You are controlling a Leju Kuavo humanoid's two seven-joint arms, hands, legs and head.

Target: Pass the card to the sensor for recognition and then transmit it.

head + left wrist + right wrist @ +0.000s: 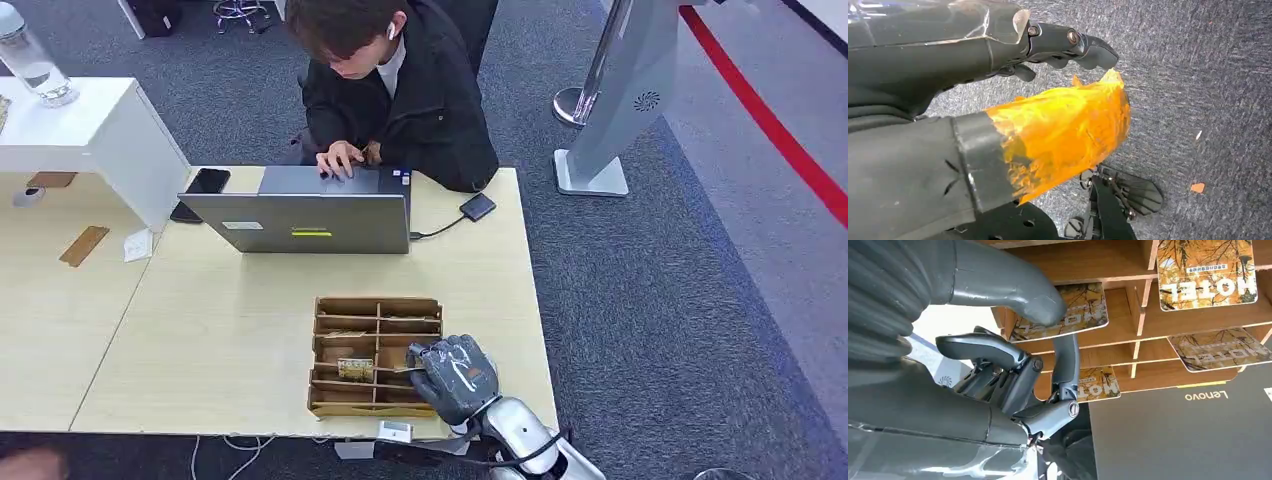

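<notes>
Light wooden table [230, 330] bears card rack [376, 355], laptop [310, 208], phone [202, 192].

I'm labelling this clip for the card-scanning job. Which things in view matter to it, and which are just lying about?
Belongs to the job:
- right robot hand, at the rack
- wooden card rack
- hotel cards in its slots

Just lying about:
- laptop, a person typing on it
- black phone
- water bottle
- left robot hand, over the carpet

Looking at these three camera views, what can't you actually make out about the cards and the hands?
- Head view: the right hand covers the wooden rack's near right corner, hiding cards there.
- Right wrist view: whether the fingers touch a hotel card; the thumb overlaps it.
- Left wrist view: the hotel cards; none are in view.
</notes>
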